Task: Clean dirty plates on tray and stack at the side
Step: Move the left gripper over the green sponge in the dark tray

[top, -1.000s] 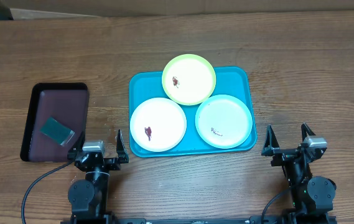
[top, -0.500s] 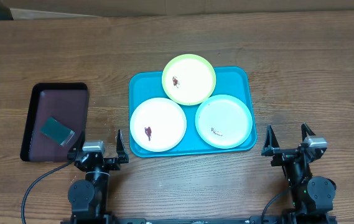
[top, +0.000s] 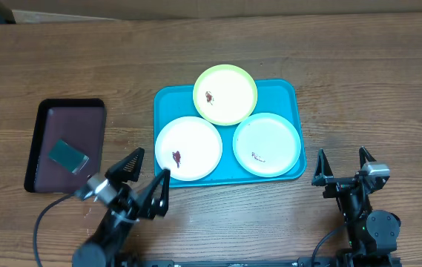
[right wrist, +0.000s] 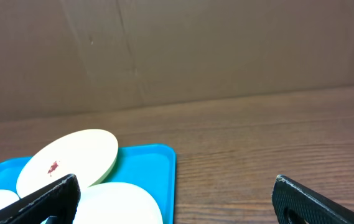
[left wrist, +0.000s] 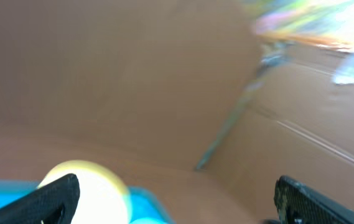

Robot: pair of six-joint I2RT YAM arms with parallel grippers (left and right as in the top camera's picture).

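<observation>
Well, the 3 smeared plates (top: 188,148) all lie on the tray (top: 279,95). Left gripper (top: 152,162), tilted, gapes wide near its front-left corner; right gripper (top: 340,153) stands spread near its front-right corner.

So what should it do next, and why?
Probably swing the open left gripper over to the teal sponge on the maroon tray and grasp it: all three plates show red-brown smears, and that gripper holds nothing.
</observation>
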